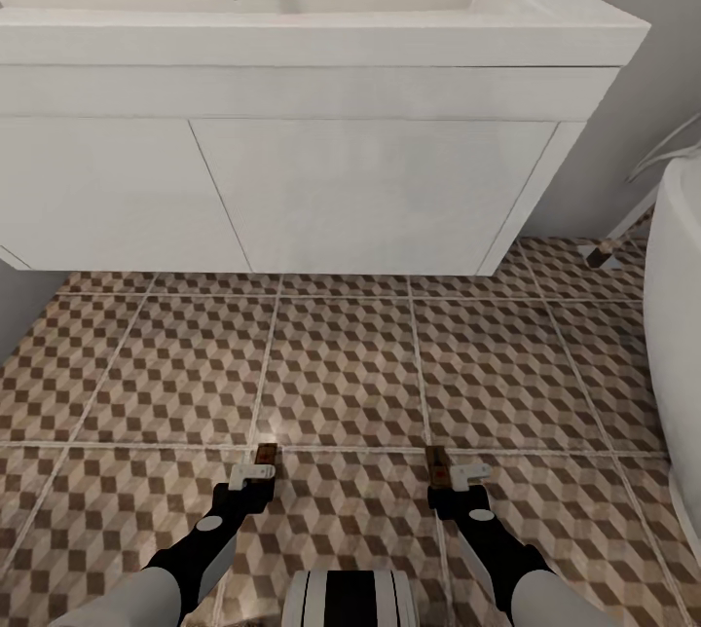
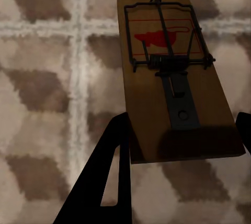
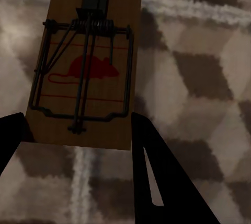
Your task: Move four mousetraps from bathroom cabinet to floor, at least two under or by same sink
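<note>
Head view: the wide white rectangular wall-hung sink fills the upper half, with the cube-patterned brown, beige and white tiled bathroom floor spread beneath and before it, and the white curved bathtub at the right edge. Low in the frame, both black arms reach forward side by side. The left claw is closed on a small flat tan wooden mousetrap, whose long axis runs away from the robot toward the sink. The right claw grips a second tan wooden mousetrap, its long axis also pointing toward the sink and tilted slightly leftward. Both traps sit above the floor tiles, near a pale grout line, well short of the sink.

In the left wrist view, the mousetrap is pinched at one end between black fingers, red mouse mark at the far end. In the right wrist view, the other mousetrap lies between dark fingers, wire bar and red mark facing up.
</note>
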`<state>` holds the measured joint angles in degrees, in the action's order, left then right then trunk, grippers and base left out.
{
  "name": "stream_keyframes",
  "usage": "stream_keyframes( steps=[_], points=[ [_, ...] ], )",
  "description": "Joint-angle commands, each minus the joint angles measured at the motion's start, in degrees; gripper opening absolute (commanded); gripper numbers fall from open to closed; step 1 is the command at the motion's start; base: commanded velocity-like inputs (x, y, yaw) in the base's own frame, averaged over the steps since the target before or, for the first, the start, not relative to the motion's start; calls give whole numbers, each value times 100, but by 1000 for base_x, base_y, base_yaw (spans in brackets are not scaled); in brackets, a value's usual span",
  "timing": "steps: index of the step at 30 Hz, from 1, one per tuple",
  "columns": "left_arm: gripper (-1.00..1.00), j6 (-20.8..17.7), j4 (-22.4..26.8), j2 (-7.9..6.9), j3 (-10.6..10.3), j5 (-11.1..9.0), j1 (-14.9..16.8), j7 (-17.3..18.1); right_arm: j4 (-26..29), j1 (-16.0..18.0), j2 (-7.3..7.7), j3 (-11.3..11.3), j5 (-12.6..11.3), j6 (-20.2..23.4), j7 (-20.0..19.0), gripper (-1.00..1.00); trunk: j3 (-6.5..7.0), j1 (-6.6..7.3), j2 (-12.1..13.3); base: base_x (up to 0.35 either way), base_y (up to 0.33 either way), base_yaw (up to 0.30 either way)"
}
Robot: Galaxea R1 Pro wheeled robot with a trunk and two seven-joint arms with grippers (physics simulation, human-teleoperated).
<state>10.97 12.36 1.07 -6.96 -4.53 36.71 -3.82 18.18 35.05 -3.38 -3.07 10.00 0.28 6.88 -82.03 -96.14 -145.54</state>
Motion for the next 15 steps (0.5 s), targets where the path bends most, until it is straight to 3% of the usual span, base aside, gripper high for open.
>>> stream_keyframes(
  steps=[1,15],
  points=[
    [-100,20,-6,-2,-53,-39,3,-45,1,1,-5,-35,37,-1,-11,-100,-3,1,-1,0,0,0],
    [-100,1,23,-6,-106,5,3,-113,47,1,-4,-43,34,-8,2,-100,-3,1,-1,0,0,0]
  ],
)
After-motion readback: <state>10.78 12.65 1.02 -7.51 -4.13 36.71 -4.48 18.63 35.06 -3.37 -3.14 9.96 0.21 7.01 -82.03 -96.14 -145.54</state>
